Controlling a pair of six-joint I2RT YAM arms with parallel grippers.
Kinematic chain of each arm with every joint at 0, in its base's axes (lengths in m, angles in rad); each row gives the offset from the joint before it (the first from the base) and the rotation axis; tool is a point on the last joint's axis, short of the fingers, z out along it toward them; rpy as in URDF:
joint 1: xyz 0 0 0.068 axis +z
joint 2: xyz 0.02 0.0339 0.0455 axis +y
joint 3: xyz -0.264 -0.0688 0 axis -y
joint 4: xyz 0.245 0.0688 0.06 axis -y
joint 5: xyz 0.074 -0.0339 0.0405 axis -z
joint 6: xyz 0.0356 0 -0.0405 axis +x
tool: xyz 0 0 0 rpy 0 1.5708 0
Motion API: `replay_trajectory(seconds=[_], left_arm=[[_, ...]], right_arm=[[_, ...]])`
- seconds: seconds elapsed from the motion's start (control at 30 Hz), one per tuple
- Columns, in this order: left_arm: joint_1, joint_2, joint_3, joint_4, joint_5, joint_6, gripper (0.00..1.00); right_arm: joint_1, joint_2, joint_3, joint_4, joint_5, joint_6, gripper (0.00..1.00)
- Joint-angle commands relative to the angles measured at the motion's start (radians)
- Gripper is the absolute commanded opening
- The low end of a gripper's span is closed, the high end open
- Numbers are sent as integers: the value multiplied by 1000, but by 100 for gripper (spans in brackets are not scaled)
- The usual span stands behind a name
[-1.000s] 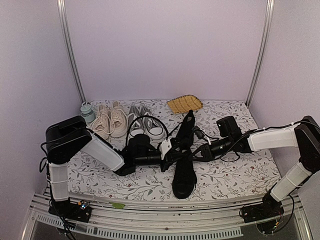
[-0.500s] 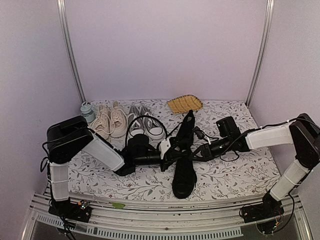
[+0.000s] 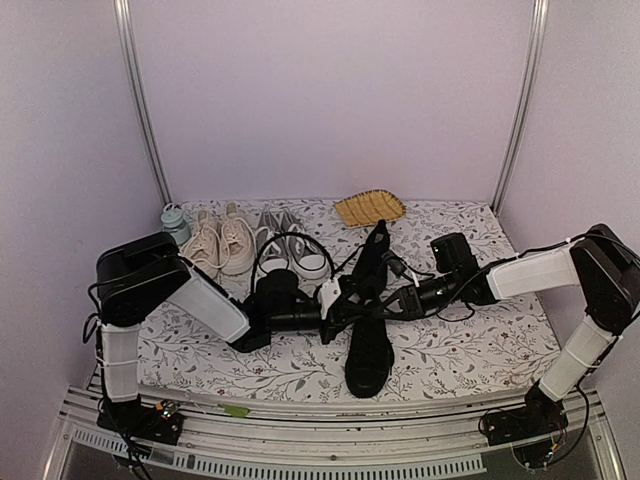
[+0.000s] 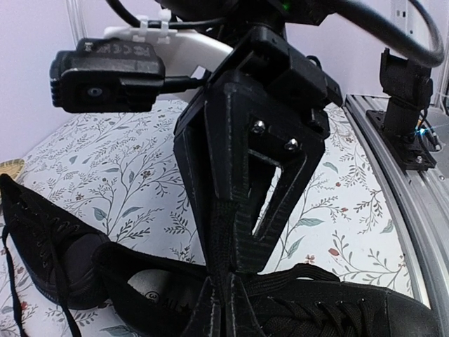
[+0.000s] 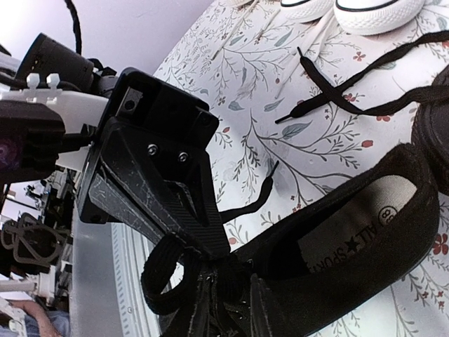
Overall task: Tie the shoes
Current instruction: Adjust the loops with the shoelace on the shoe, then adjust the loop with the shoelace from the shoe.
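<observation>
right jaws crept in and are still partly open at the lace (image 5: 163, 282) of the black shoe (image 3: 368, 352), left jaws clamped on it; knot unfinished.

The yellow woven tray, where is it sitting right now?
In the top view, the yellow woven tray lies at the back of the table, slightly right of centre, just behind the far black shoe.

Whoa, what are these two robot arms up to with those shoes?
They're tying a black sneaker in the middle. The left gripper is shut on a loop of its lace; the right gripper meets it over the shoe's opening, though its grip is unclear. No finished bow shows. The other black sneaker lies just behind.
</observation>
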Motion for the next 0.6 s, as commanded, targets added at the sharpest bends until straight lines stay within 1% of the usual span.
replay_trajectory(seconds=[0.0, 0.1, 0.23, 0.33, 0.37, 0.4, 0.5, 0.57], left_arm=[[18, 10, 18, 48, 7, -9, 0], [18, 11, 19, 49, 10, -12, 0], [20, 10, 19, 53, 16, -23, 0], [28, 6, 18, 58, 30, -42, 0], [32, 4, 16, 63, 30, -53, 2], [36, 3, 13, 72, 33, -64, 7], [53, 2, 10, 88, 64, -80, 18], [62, 4, 14, 79, 74, -80, 23]], right_arm=[[-3, 21, 21, 32, -13, 6, 16], [-3, 17, 16, 38, -6, 9, 13], [-3, 12, 7, 43, -6, 13, 2], [-3, 2, 1, 33, 1, 10, 0], [-3, -5, -2, 31, 6, 9, 0], [-3, -11, -6, 31, 10, 9, 0], [-3, -24, -9, 23, 13, 9, 0], [-3, -29, -6, 5, 17, 1, 0]])
